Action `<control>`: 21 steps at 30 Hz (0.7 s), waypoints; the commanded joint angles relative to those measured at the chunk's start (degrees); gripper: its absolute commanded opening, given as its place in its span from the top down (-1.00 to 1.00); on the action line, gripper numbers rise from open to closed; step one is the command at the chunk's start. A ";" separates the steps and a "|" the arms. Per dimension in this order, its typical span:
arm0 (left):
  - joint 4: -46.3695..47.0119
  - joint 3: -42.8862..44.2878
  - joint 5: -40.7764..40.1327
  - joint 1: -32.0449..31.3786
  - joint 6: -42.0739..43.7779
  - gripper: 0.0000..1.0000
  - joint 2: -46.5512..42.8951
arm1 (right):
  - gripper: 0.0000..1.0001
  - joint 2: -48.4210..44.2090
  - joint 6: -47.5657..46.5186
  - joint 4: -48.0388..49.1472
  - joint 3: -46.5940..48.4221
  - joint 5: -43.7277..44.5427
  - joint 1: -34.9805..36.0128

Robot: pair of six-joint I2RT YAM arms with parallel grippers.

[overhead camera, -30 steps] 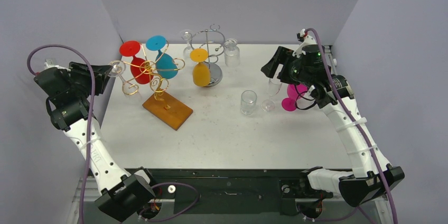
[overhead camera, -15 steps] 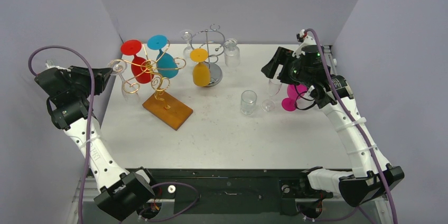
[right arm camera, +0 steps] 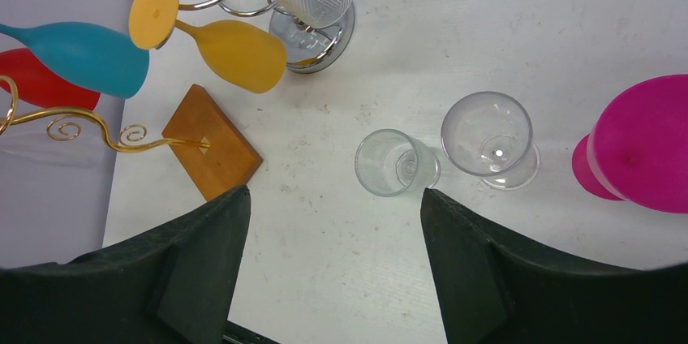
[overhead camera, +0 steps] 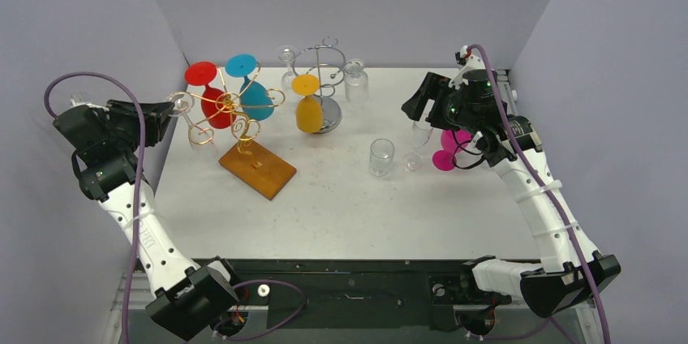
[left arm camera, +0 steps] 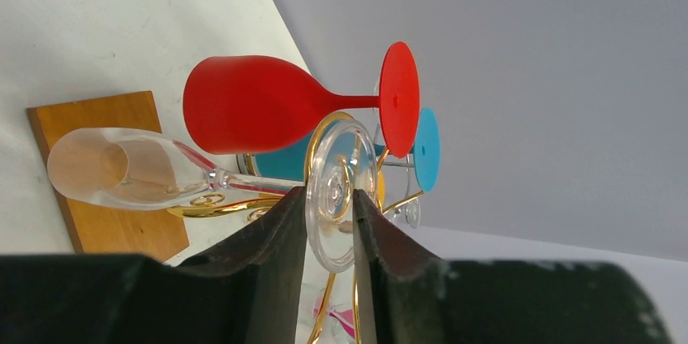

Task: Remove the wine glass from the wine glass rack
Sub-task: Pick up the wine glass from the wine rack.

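Note:
A clear wine glass (left arm camera: 122, 169) hangs on the gold wire rack (overhead camera: 235, 109), which stands on a wooden base (overhead camera: 256, 167) at the table's left. My left gripper (left arm camera: 330, 198) is closing on the glass's round foot (left arm camera: 334, 174), which sits edge-on between the fingertips. In the top view the left gripper (overhead camera: 165, 109) is at the rack's left side, with the clear glass (overhead camera: 193, 126) slanting down from it. A red glass (overhead camera: 212, 102) and a teal glass (overhead camera: 253, 94) hang on the same rack. My right gripper (right arm camera: 333, 198) is open and empty, high over the table's right side (overhead camera: 418, 106).
A silver rack (overhead camera: 324, 76) at the back holds a yellow glass (overhead camera: 309, 110) and clear glasses. Two clear glasses (overhead camera: 381, 156) (overhead camera: 414, 149) and a magenta glass (overhead camera: 446, 149) stand on the table under the right arm. The side walls are close to both arms.
The left gripper and the clear glass's foot have shifted slightly at the rack. The right arm has not moved.

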 commanded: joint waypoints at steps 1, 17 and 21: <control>1.58 -0.64 2.83 0.23 -1.24 0.48 -2.00 | -0.44 -0.88 -0.33 2.11 0.09 1.12 0.29; -1.24 -2.66 1.82 0.15 -0.94 0.56 -4.61 | -0.44 -0.48 -0.32 2.26 -0.29 1.51 0.29; -0.83 -2.77 2.29 0.14 -1.61 0.63 -4.69 | -0.44 -0.32 -0.33 2.23 -0.39 1.51 0.29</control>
